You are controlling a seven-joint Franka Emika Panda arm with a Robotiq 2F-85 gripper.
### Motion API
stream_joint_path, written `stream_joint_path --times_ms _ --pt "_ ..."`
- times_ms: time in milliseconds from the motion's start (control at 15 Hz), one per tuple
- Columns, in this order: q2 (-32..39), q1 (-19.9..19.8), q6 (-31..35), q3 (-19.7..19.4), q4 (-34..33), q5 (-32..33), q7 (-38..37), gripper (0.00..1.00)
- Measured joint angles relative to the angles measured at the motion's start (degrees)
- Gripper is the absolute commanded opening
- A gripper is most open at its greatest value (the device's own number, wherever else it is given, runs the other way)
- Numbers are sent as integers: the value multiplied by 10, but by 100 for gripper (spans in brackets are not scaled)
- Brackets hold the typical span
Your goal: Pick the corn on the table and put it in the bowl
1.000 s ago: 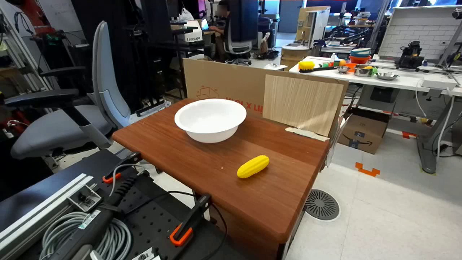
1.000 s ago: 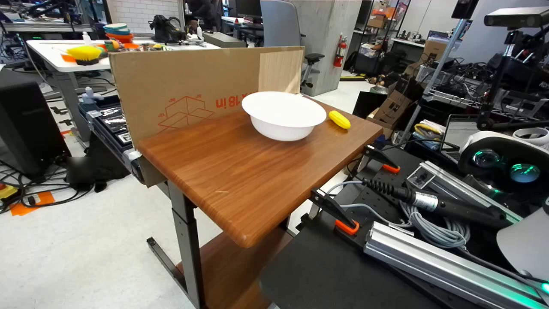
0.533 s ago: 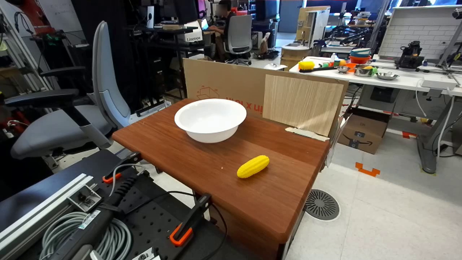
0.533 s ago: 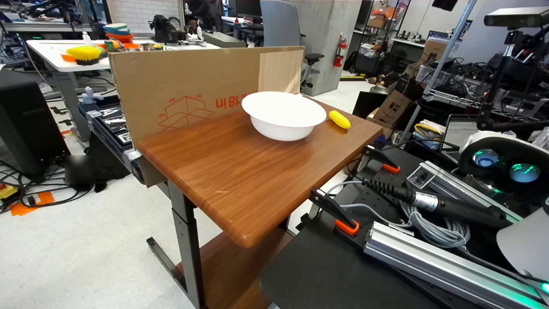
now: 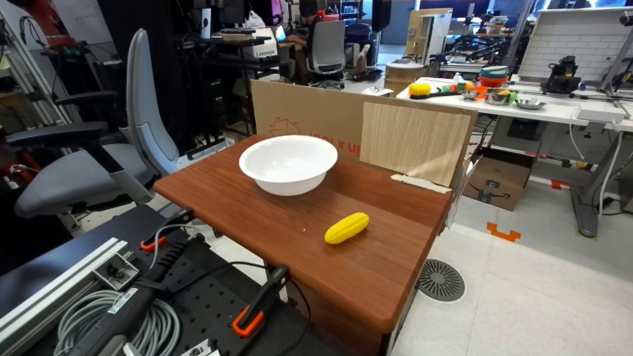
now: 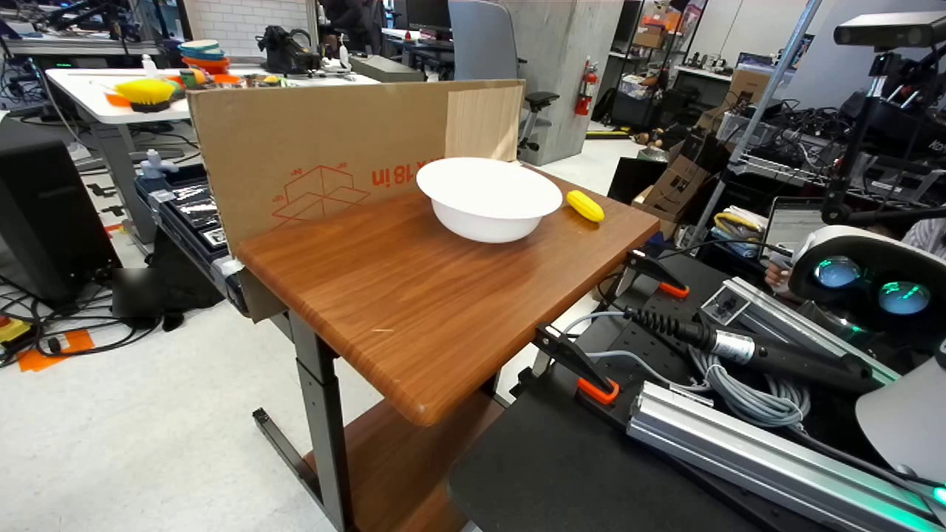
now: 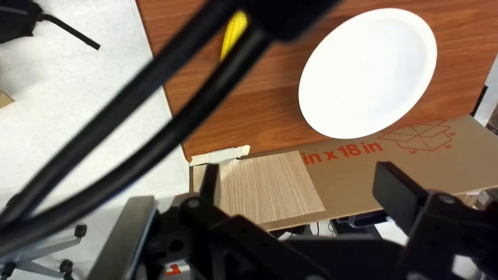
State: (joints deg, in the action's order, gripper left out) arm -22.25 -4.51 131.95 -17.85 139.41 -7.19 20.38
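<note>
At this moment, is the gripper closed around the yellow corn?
No, in the wrist view the gripper stands open, and the corn lies away from it on the table.

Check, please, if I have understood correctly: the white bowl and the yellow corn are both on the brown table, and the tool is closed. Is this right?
Not fully: the tool is open, not closed; the wrist view shows its fingers wide apart. The rest is right: the white bowl and the yellow corn are both on the brown table.
</note>
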Motion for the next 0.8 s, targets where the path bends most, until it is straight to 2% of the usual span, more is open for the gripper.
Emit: stream_joint_path --times_ms 267,800 --pt "96 0 0 0 -44 -46 -1 100" --pt "231 -26 0 8 -103 -53 -11 100"
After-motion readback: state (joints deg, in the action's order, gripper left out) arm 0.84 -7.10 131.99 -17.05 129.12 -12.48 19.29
